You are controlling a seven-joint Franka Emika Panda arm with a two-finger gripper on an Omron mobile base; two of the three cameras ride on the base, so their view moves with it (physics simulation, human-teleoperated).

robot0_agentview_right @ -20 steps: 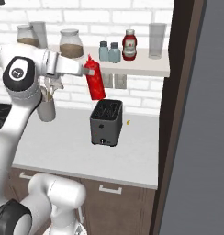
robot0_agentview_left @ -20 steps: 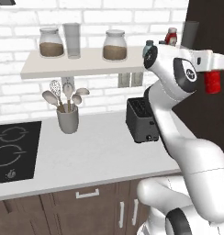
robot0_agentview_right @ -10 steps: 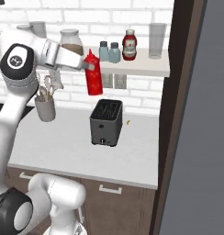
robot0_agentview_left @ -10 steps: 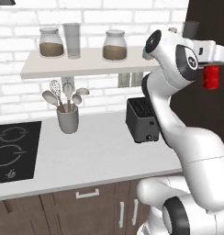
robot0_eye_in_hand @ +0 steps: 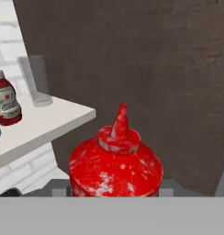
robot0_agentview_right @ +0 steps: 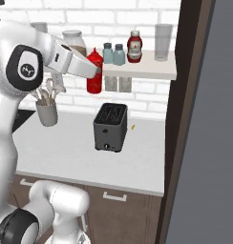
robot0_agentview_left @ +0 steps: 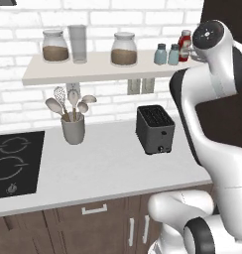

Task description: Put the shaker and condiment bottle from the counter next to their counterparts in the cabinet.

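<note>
My gripper [robot0_agentview_right: 96, 72] is shut on the condiment bottle [robot0_agentview_right: 94, 71], a plain all-red squeeze bottle held upright in the air, in front of the cabinet shelf [robot0_agentview_right: 147, 71] and to the left of the shakers on it. In the hand view the condiment bottle [robot0_eye_in_hand: 116, 165] is close up, nozzle up, beside the end of the shelf [robot0_eye_in_hand: 45, 121]. Two pale shakers [robot0_agentview_right: 107, 52] [robot0_agentview_right: 119, 54] stand side by side on the shelf; I cannot tell which is the twin. The labelled red bottle [robot0_agentview_right: 134, 46] stands just right of them. In the left base view my arm hides the held bottle.
A dark toaster [robot0_agentview_right: 110, 126] sits on the counter below the held bottle. An empty glass [robot0_agentview_right: 162, 42] stands at the shelf's right end. Two jars [robot0_agentview_left: 124, 48] and another glass [robot0_agentview_left: 77, 43] fill the shelf's left part. A utensil holder [robot0_agentview_left: 73, 128] stands by the stove [robot0_agentview_left: 14, 161]. A dark wall panel [robot0_agentview_right: 185, 119] borders the right.
The arm has risen and carried the red bottle a little higher and nearer the shelf. In the left base view the bottle has gone behind the arm.
</note>
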